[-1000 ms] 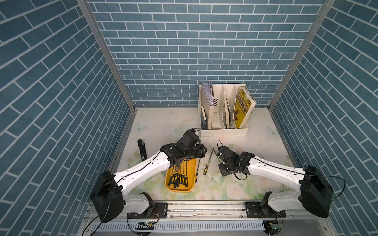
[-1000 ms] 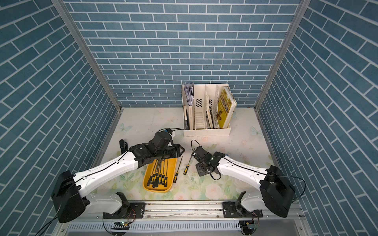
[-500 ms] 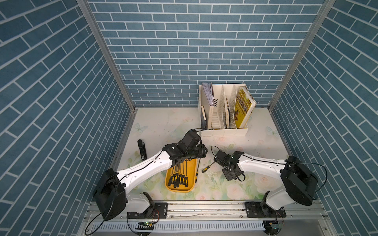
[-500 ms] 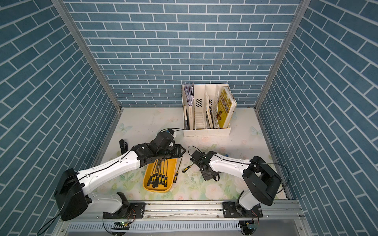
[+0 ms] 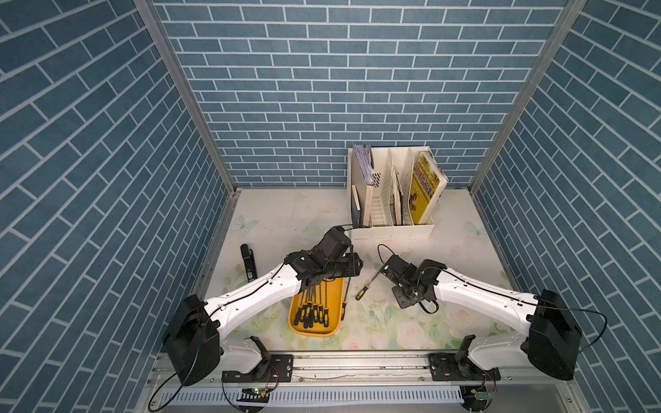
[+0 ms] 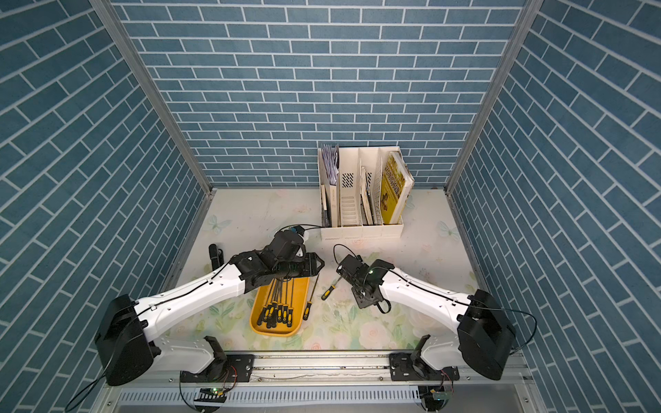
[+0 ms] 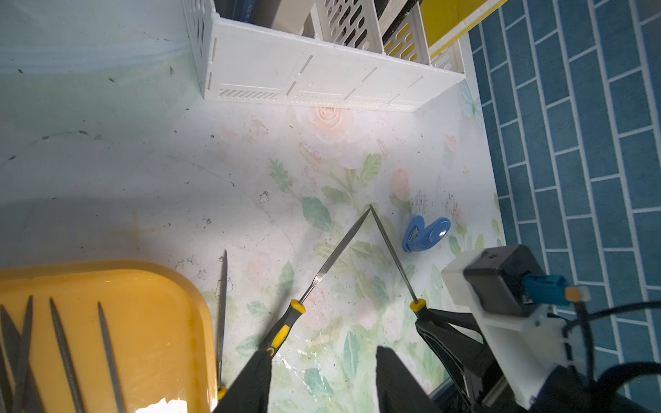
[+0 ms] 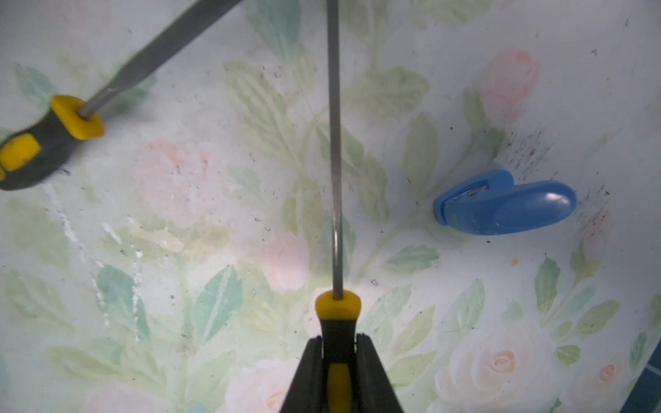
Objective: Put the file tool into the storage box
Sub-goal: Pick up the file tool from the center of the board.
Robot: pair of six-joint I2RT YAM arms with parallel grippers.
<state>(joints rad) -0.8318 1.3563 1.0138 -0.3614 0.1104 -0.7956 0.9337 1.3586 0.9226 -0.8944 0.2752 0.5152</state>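
Observation:
The yellow storage box (image 5: pixel 314 333) (image 6: pixel 275 330) (image 7: pixel 161 286) lies at the table's front middle with several black-and-yellow file tools (image 5: pixel 311 311) inside. One file (image 5: pixel 344 304) (image 7: pixel 222 304) lies just outside its right rim. Another file (image 5: pixel 362 292) (image 6: pixel 326 294) (image 7: pixel 336 250) lies on the table further right. My right gripper (image 8: pixel 338 339) (image 7: pixel 422 318) is shut on a third file's (image 8: pixel 335 178) (image 7: pixel 391 250) handle, and its tip meets the lying file's tip. My left gripper (image 7: pixel 323 352) (image 5: pixel 352 266) hovers open over the box's far right corner, holding nothing.
A tall white slotted organiser (image 5: pixel 391 229) (image 7: pixel 322 82) with books stands at the back right. A small blue clip-like object (image 7: pixel 427 234) (image 8: pixel 504 203) lies near the held file. A black stick-shaped object (image 5: pixel 248 262) lies by the left wall.
The right arm's elbow swung inward and back out again, while its gripper stayed near the same spot, shut on the file. The left arm barely moved.

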